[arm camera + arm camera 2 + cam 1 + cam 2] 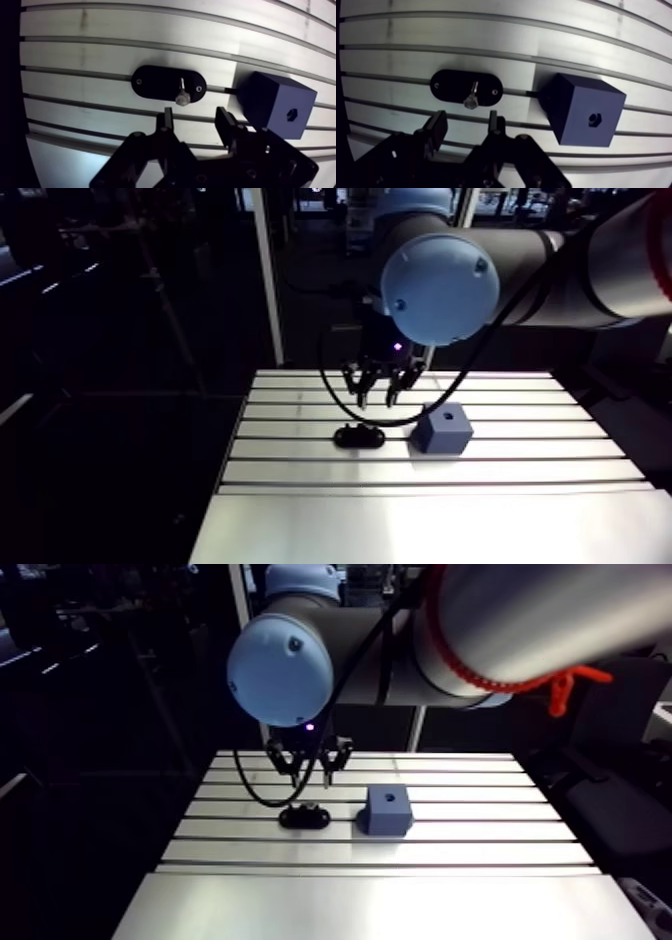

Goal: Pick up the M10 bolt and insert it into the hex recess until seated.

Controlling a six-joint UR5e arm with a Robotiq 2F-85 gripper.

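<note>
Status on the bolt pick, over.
Gripper open, empty, bolt just ahead. Bolt on black holder, untouched. Blue block beside it, hex recess empty. Path clear.

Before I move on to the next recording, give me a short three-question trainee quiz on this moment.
1. True or false: the gripper is shut on the M10 bolt.
2. Where is the bolt? A: on the black oval holder. B: in the hex recess. C: on the bare slotted table.
3. Fill in: the hex recess is in the ___ block, beside the holder.
Key: 1 false, the gripper is open and empty. 2 A. 3 blue.
</note>
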